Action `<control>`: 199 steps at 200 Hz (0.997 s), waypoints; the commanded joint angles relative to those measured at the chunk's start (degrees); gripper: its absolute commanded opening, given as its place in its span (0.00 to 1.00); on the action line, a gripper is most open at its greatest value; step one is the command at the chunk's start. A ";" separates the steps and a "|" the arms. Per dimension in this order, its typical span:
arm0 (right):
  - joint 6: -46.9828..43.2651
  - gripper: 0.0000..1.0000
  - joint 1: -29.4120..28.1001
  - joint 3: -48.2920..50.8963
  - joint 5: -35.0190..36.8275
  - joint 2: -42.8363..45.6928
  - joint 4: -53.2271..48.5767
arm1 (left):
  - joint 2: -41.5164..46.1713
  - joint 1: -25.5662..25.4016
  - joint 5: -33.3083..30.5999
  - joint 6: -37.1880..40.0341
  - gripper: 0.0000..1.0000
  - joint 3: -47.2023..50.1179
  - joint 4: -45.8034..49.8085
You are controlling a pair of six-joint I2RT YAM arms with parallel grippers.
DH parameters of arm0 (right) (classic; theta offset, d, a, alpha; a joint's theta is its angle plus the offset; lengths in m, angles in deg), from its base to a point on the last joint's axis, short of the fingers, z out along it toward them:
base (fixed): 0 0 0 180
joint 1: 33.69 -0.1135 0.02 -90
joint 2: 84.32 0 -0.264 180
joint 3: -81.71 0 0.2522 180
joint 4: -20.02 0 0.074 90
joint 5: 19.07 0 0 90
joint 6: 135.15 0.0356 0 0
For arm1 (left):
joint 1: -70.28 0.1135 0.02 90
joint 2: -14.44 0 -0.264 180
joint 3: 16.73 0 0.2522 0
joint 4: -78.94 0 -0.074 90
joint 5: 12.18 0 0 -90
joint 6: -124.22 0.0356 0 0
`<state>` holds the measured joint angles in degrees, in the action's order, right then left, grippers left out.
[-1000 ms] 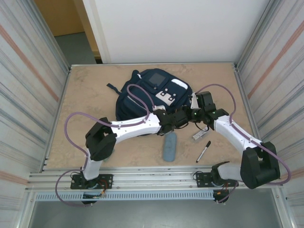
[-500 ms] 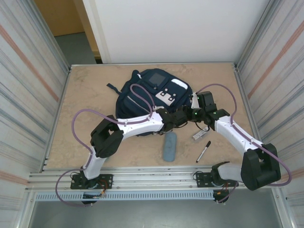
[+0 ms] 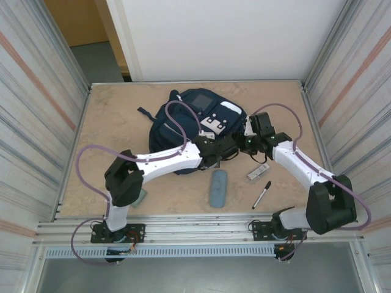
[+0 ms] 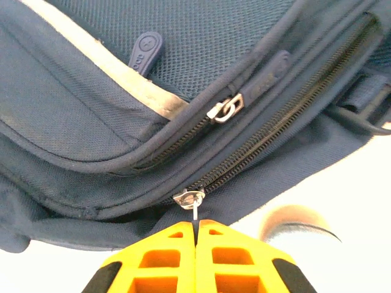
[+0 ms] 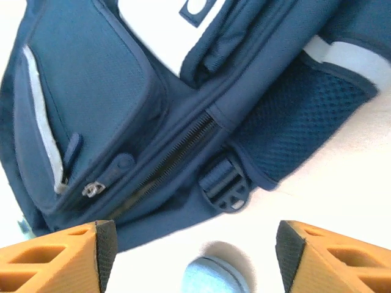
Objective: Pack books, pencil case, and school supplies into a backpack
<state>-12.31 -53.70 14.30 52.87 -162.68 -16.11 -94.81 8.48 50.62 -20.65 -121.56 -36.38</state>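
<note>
The backpack (image 3: 201, 101) lies flat on the table (image 3: 116, 134), toward the far middle, front pockets up, with its main zip running closed along the edge nearest the arms. The pencil case (image 3: 217, 188) sits just beyond that edge on the near side, not yet packed. The left gripper (image 4: 196, 227) is clenched, its orange fingers pressed together with the thin metal zipper pull (image 4: 190, 198) running down into the seam between them. It looks pinched there, though so little of the tab shows that the depth of the bite is hard to judge. The right gripper (image 5: 192, 235) hangs over the same side of the bag with its jaws spread wide and nothing between them. The bag is soft, limp fabric with little in it, so it will probably slide and bunch toward the pull instead of letting the slider travel unless something pins it. The tab is small, smooth and hard, and likely to slip from the pads if tugged off the line of the teeth. A sound second hold would be the stitched seam or strap webbing by the buckle (image 5: 225, 183), where the cloth is doubled and firm, rather than the loose mesh pocket beside it.
</note>
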 commanded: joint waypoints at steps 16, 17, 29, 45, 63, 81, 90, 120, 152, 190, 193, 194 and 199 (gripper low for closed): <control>12.01 0.75 -7.16 -8.87 0.98 -6.45 -5.32 | 6.33 1.50 7.84 12.71 0.00 3.33 -11.65; 12.35 0.75 -7.42 -9.03 1.22 -6.58 -5.32 | 6.42 1.50 7.85 12.92 0.00 3.34 -11.77; 17.49 0.74 -9.42 -10.21 3.29 -8.41 -5.19 | 6.90 1.51 7.98 15.40 0.00 3.40 -12.96; 24.10 0.72 -10.12 -10.05 0.55 -10.78 -1.68 | 7.58 1.51 7.53 17.10 0.00 3.26 -13.63; 28.90 0.71 -10.61 -10.07 -1.76 -12.72 1.75 | 8.84 1.75 7.28 17.29 0.00 4.17 -14.60; 32.19 0.70 -10.97 -11.30 -2.54 -14.72 1.80 | 9.77 2.25 8.07 16.92 0.00 5.60 -15.50; 33.38 0.67 -11.11 -12.61 -1.85 -15.68 -0.42 | 10.11 2.52 8.60 16.77 0.00 6.26 -15.82; 36.17 0.36 -10.94 -12.26 -1.63 -16.16 0.57 | 11.29 2.79 8.44 16.23 0.00 9.05 -16.74; 35.98 0.11 -8.93 -11.75 -1.19 -15.20 -0.17 | 14.15 4.26 8.98 16.38 0.00 12.63 -16.91; 35.37 0.09 -5.62 -10.67 -4.82 -13.90 -0.16 | 20.51 7.71 5.27 20.18 0.00 21.16 -19.83; 35.29 0.09 -5.25 -10.62 -5.32 -13.89 -0.09 | 20.95 8.15 5.28 20.62 0.00 21.96 -20.18; 35.28 0.09 -5.10 -10.57 -5.58 -13.91 -0.02 | 21.15 8.30 5.34 20.78 0.00 22.19 -20.30; 35.13 0.09 -4.34 -10.49 -6.47 -13.91 0.25 | 22.10 8.93 5.97 21.95 0.00 23.65 -21.56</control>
<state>23.52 -62.07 3.11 47.80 -178.36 -15.02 -79.14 13.62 60.67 -3.21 -103.13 -58.22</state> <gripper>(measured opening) 0.211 0.051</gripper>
